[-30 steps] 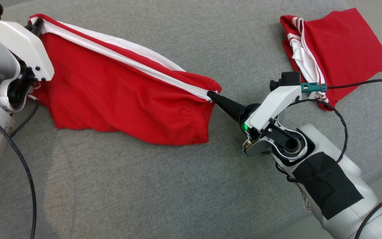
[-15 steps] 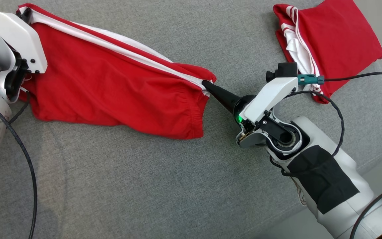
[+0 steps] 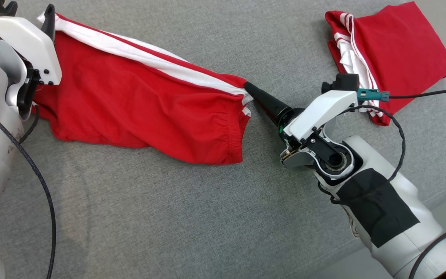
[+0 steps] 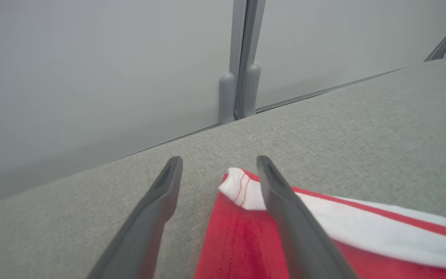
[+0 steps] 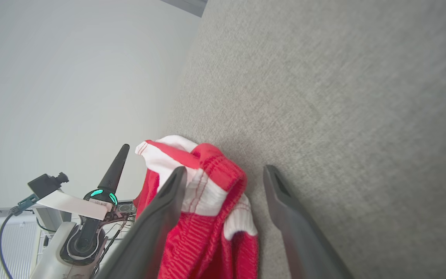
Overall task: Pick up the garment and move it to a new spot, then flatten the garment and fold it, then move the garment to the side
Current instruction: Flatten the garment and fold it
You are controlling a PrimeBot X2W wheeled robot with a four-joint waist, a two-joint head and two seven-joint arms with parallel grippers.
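Left gripper (image 4: 219, 159), right gripper (image 5: 225, 169) both released, fingers straddling opposite ends of red shorts (image 3: 141, 112), upper-left on grey cushion (image 3: 168, 217).

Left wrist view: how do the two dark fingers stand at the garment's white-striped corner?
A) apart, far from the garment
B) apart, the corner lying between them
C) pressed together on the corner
B: the left gripper has its fingers apart, and the corner of the garment lies between them.
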